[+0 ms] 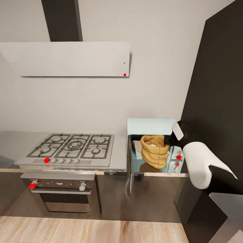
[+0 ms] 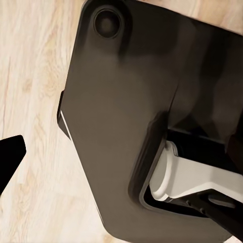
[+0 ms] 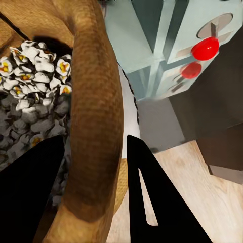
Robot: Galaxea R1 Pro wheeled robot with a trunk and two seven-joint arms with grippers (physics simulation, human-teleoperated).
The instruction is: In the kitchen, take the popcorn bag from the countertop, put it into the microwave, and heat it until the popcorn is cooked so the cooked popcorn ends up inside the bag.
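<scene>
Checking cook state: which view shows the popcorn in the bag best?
Right wrist view: white popped kernels fill the popcorn bag, whose rim sits between the right end effector fingers. Head view gives just a pale patch at the bag's mouth. Left wrist view faces the floor.

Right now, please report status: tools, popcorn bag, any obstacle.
Right tool shut on popcorn bag rim, at open microwave. Popped popcorn inside. Left tool over floor, state unclear. Nothing blocking.

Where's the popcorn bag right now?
In the head view, the popcorn bag is held up in front of the open microwave on the countertop, right of the gas hob, with the right gripper at its rim.
</scene>
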